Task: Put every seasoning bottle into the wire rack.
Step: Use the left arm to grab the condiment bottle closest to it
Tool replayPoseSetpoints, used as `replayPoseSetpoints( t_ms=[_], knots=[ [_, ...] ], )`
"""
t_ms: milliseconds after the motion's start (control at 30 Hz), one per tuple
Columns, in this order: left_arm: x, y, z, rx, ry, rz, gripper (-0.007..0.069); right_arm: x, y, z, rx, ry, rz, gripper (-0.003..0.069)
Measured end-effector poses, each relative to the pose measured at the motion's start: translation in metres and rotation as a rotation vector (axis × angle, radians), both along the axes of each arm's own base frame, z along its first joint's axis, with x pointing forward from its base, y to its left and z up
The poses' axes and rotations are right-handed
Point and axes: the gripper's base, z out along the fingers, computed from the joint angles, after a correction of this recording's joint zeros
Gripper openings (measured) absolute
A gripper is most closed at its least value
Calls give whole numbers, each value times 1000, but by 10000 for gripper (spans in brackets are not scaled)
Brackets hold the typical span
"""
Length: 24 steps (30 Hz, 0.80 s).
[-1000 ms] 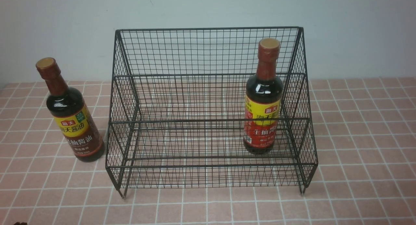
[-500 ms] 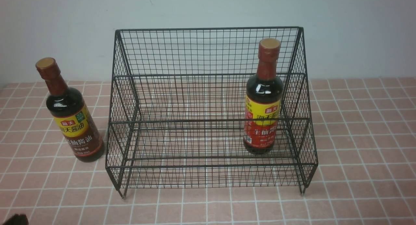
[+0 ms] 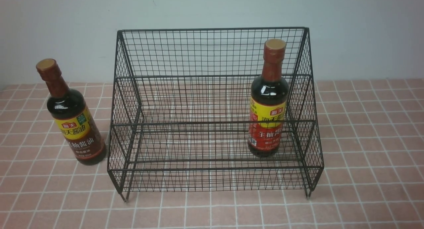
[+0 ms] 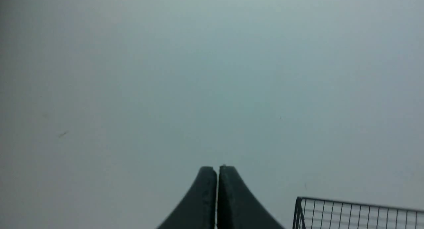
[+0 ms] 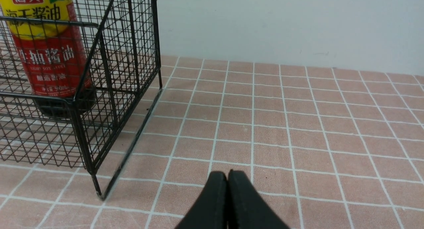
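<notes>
The black wire rack [image 3: 212,29] stands mid-table against the wall. One seasoning bottle [image 3: 267,123], with a red lower label, stands upright inside the rack's right end, on the lower tier; the right wrist view shows this bottle [image 5: 49,57] behind the mesh. The other seasoning bottle [image 3: 78,133], brown-labelled, stands on the tiles just left of the rack. Neither gripper shows in the front view. My left gripper [image 4: 217,167] is shut and empty, facing the wall, with a top corner of the rack [image 4: 357,212] beside it. My right gripper [image 5: 227,172] is shut and empty over the tiles beside the rack [image 5: 129,57].
The table is covered in a pink tiled cloth [image 3: 364,139] and ends at a pale wall [image 3: 364,30] right behind the rack. The rack's short legs [image 3: 125,199] stand near the front.
A dark bit of my left arm that showed at the front view's lower left corner half a second ago has left that view. Bottles and rack have not moved.
</notes>
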Motion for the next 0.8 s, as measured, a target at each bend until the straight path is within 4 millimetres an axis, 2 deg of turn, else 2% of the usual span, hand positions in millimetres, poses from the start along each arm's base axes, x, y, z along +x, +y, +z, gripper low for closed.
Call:
replayPoseSetpoints(
  t_ms=[67, 133, 167, 300, 433, 467, 533, 633, 667, 700, 800],
  knots=[
    [10, -2, 5, 39, 47, -3, -7, 0, 0, 0, 0, 0, 0, -8],
    [36, -4, 18, 100, 130, -16, -3, 0, 0, 0, 0, 0, 0, -8],
    [40, -5, 18, 99, 149, -19, -3, 0, 0, 0, 0, 0, 0, -8],
    [85, -6, 31, 74, 256, -42, 53, 0, 0, 0, 0, 0, 0, -8],
    [124, -6, 37, 49, 324, -50, 175, 0, 0, 0, 0, 0, 0, -8],
    [127, -6, 36, 46, 334, -51, 190, 0, 0, 0, 0, 0, 0, -8],
    [146, -6, 38, 44, 356, -53, 290, 0, 0, 0, 0, 0, 0, -8],
    [166, -6, 39, 34, 378, -55, 409, 0, 0, 0, 0, 0, 0, -8],
    [167, -6, 40, 28, 376, -57, 416, 0, 0, 0, 0, 0, 0, -8],
    [177, -6, 38, 20, 394, -58, 473, 0, 0, 0, 0, 0, 0, -8],
    [192, -6, 32, 17, 426, -59, 534, 0, 0, 0, 0, 0, 0, -8]
  ],
)
